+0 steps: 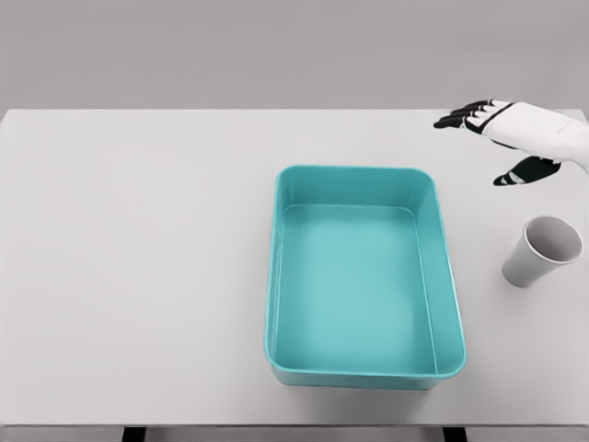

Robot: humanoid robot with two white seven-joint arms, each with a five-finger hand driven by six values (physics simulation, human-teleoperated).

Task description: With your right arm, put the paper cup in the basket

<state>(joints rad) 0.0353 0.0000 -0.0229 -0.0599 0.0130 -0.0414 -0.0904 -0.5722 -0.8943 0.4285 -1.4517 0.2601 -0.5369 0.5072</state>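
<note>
Entering at the frame's edge, right hand (504, 138), wrist cropped.

right hand (502, 138) spread (above table), paper cup (541, 251), basket (362, 354)

the right hand (511, 138) is showing a smooth white shell over its back and wrist; its fingers (465, 118) are showing black segments broken by narrow white bands; the thumb is showing the same black-and-white pattern; no cables or screws are showing.

A bare simulated test scene: plain white table (138, 276) against a featureless grey backdrop
</note>
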